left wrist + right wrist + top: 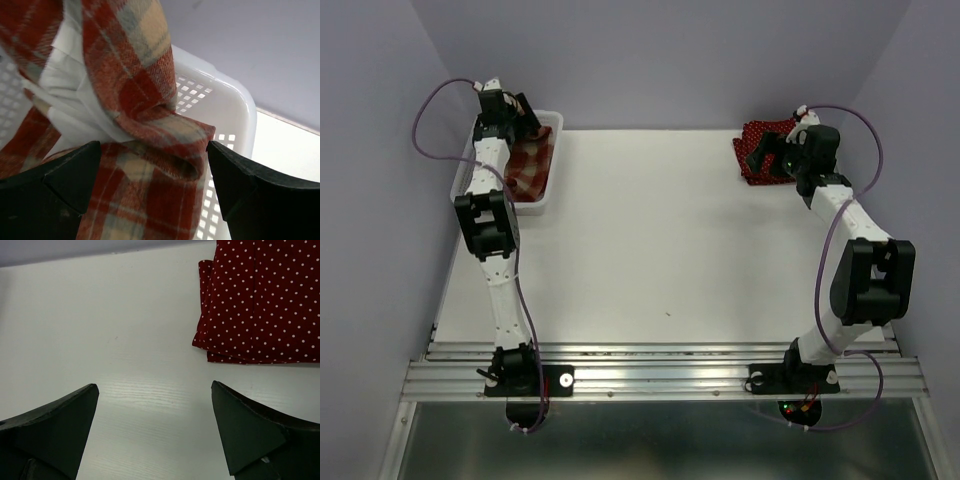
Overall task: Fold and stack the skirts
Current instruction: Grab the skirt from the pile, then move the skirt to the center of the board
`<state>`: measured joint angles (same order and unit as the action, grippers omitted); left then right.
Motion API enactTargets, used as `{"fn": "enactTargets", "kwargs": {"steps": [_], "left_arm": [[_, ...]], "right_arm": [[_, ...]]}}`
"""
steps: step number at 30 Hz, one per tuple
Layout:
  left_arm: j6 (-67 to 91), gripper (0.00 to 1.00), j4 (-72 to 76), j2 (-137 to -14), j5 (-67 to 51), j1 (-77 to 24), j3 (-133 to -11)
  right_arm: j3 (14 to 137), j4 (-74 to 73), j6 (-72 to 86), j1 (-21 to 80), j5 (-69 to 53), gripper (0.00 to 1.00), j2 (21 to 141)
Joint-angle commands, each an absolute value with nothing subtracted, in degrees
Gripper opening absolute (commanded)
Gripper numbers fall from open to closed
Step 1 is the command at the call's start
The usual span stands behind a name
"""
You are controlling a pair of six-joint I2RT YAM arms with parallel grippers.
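A red-and-cream plaid skirt lies crumpled in the white basket at the back left. My left gripper reaches down into that basket. In the left wrist view the left gripper stands open, with a rolled fold of the plaid skirt lying between its black fingers; the skirt's white lining shows. At the back right, dark red polka-dot skirts lie folded in a flat stack. My right gripper hovers beside them, and the right gripper is open over bare table, left of the stack.
The basket's lattice wall rises just right of the left fingers, with the lilac back wall behind it. The white table stretches between the arms. A metal rail with both arm bases runs along the near edge.
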<state>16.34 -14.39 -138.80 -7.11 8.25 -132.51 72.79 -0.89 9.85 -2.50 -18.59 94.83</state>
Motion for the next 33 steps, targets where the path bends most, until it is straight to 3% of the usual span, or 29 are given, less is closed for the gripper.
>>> {"fn": "enactTargets", "kwargs": {"steps": [1,4,5,6,8,11,21,29,33], "left_arm": [[17.5,0.99,-8.5,-141.9,-10.8,8.3,-137.8],[19.9,0.99,-4.0,-145.5,-10.9,8.5,-137.9],[21.4,0.9,-3.5,-146.6,-12.0,8.7,-138.8],[22.2,0.69,-3.1,-148.0,-13.1,8.8,-140.3],[24.6,0.0,-2.4,-147.7,-14.9,9.1,-141.2],[24.2,0.0,-0.7,-143.5,-15.1,9.3,-139.4],[26.0,0.0,8.2,-107.4,-7.2,9.4,-125.1],[36.0,0.0,23.2,-88.7,-26.2,7.3,-115.4],[33.0,0.0,23.9,-85.1,-30.1,-2.3,-118.6]], "right_arm": [[76.1,-2.7,8.4,-1.9,-18.4,1.0,94.7],[76.6,-3.9,8.2,-1.4,-19.0,1.0,95.3],[76.9,-4.5,7.9,-1.4,-19.1,1.0,95.4],[77.0,-4.8,7.8,-1.4,-19.1,1.0,95.4],[77.0,-5.5,7.5,-1.4,-19.0,1.0,95.3],[76.7,-6.2,7.2,-1.4,-18.9,1.0,94.7],[69.8,-4.1,10.5,-0.9,-19.2,1.0,86.0],[56.2,7.8,22.8,-0.9,-16.8,1.0,70.2],[52.1,8.7,24.2,-0.9,-14.6,1.0,64.1]]}}
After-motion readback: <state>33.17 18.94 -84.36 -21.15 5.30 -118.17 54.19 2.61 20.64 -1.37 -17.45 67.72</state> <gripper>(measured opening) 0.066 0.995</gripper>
